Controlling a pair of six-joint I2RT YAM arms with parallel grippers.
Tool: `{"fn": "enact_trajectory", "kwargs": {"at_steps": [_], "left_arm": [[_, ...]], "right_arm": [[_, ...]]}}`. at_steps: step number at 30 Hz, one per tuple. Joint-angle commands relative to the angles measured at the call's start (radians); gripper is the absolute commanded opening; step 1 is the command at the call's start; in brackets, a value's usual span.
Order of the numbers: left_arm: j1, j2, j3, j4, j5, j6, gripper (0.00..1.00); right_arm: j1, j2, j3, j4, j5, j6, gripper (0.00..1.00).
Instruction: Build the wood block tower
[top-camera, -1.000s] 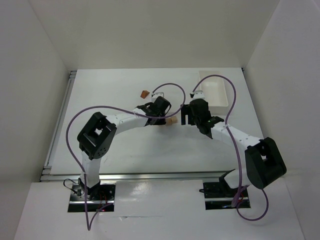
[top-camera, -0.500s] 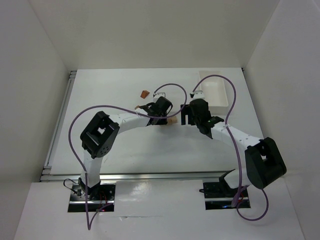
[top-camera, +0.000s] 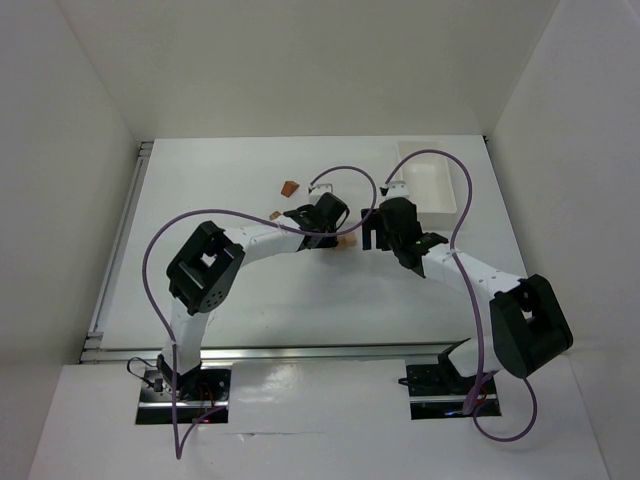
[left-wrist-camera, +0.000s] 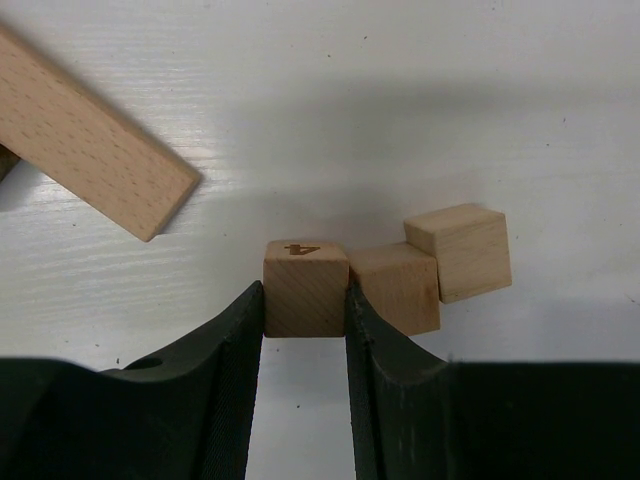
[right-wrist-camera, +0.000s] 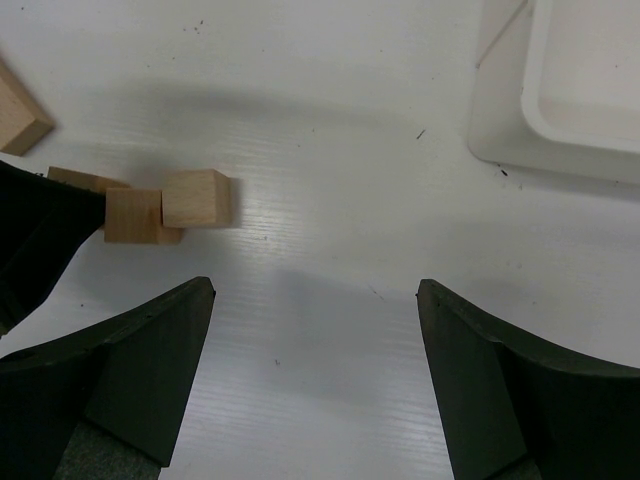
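Left gripper (left-wrist-camera: 305, 296): clenched on numbered cube (left-wrist-camera: 305, 282); arm has shifted slightly right. Right gripper (right-wrist-camera: 315, 290): released, idle. Stacking not begun; two more cubes (left-wrist-camera: 396, 288) alongside.

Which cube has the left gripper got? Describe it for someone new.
Near the table centre, by a wooden plank, three light cubes sit in a row. The stamped cube is the end one in the left gripper; the plain cubes lack its dark top mark.

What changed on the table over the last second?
The left arm swung its elbow slightly right, uncovering a tan piece. The left hand kept gripping the cube. The right hand stayed open and still; tray and reddish block unmoved.
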Motion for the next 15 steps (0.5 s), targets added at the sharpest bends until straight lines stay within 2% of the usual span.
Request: {"fn": "enact_trajectory", "kwargs": {"at_steps": [1, 6, 7, 15], "left_arm": [[-0.004, 0.009, 0.035, -0.005, -0.018, -0.028, 0.3], [-0.004, -0.023, 0.015, -0.005, -0.027, -0.028, 0.37], [-0.004, -0.034, 0.015, -0.005, -0.027, -0.018, 0.42], [-0.013, -0.063, 0.006, -0.005, -0.027, -0.008, 0.49]], "right_arm": [[-0.006, 0.001, 0.013, 0.009, 0.022, 0.003, 0.91], [-0.006, 0.001, 0.013, 0.009, 0.022, 0.003, 0.91], [-0.006, 0.001, 0.013, 0.009, 0.022, 0.003, 0.91], [-0.006, 0.001, 0.013, 0.009, 0.022, 0.003, 0.91]]}}
